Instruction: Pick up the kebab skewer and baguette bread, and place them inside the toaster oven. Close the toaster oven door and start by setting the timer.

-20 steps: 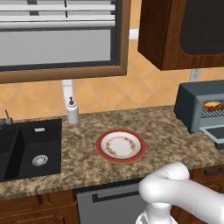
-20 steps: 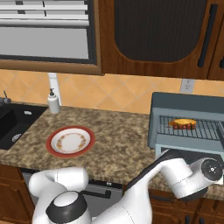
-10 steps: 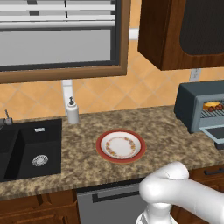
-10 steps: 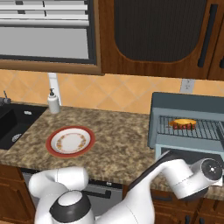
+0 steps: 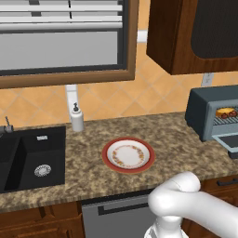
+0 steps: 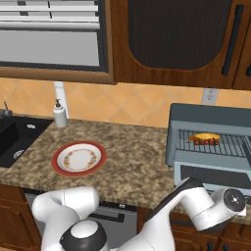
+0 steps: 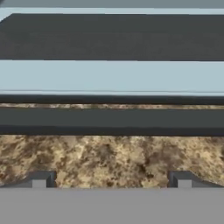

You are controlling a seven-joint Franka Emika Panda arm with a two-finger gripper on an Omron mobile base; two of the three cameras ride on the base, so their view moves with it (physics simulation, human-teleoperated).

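Door (image 6: 218, 176) of the oven (image 6: 211, 120) hangs dropped open at the counter's front edge, at about three o'clock from the plate (image 6: 78, 158). Bread (image 6: 205, 138) lies on the rack inside, its long axis running side to side across the opening; I cannot make out the skewer. In the hand view the door's dark bar handle (image 7: 112, 121) lies horizontal, straight ahead at twelve o'clock from the gripper (image 7: 112, 180), with the speckled counter (image 7: 109, 159) between them. Its long axis runs from nine to three, crossing the line the fingers point along. Fingers stand spread wide, pinching nothing, one to each side below the bar. My judgement: the coming move is a reach forward under the handle to swing the door up shut.
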